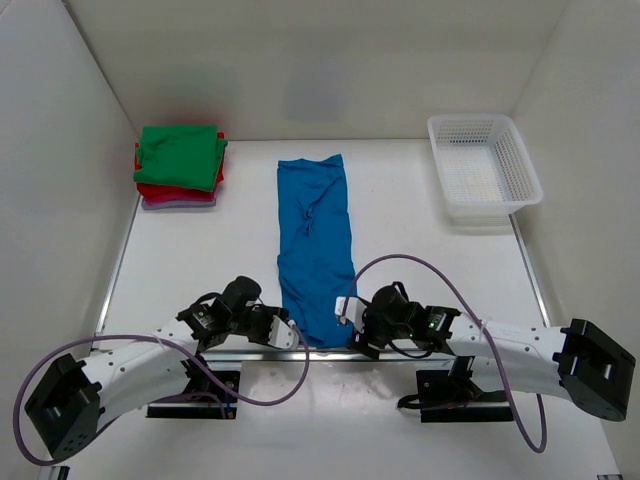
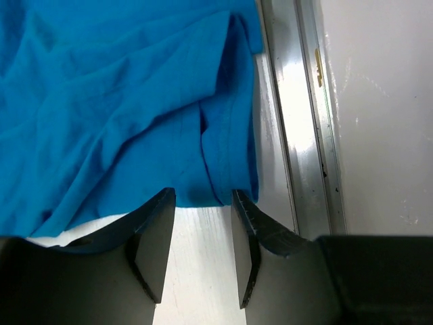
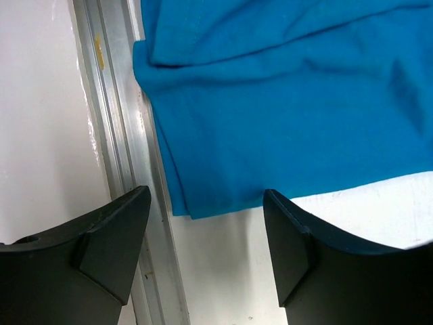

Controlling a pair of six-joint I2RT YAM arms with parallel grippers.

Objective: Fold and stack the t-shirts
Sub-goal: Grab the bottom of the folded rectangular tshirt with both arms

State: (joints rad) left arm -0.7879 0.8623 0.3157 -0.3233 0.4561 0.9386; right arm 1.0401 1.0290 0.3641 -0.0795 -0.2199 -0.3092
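A bright blue t-shirt, folded lengthwise into a long strip, lies down the middle of the table. Its near hem reaches the front edge. My left gripper sits at the hem's left corner, my right gripper at its right corner. In the left wrist view the left gripper is open, the blue cloth just past its fingertips and bare table between them. In the right wrist view the right gripper stands wide open, short of the blue hem. At the back left, a green t-shirt tops a red one and a lavender one.
A white mesh basket stands at the back right. A metal rail runs along the table's near edge, right beside both grippers, and shows in the right wrist view as the same rail. White walls close in the table's left, right and back sides.
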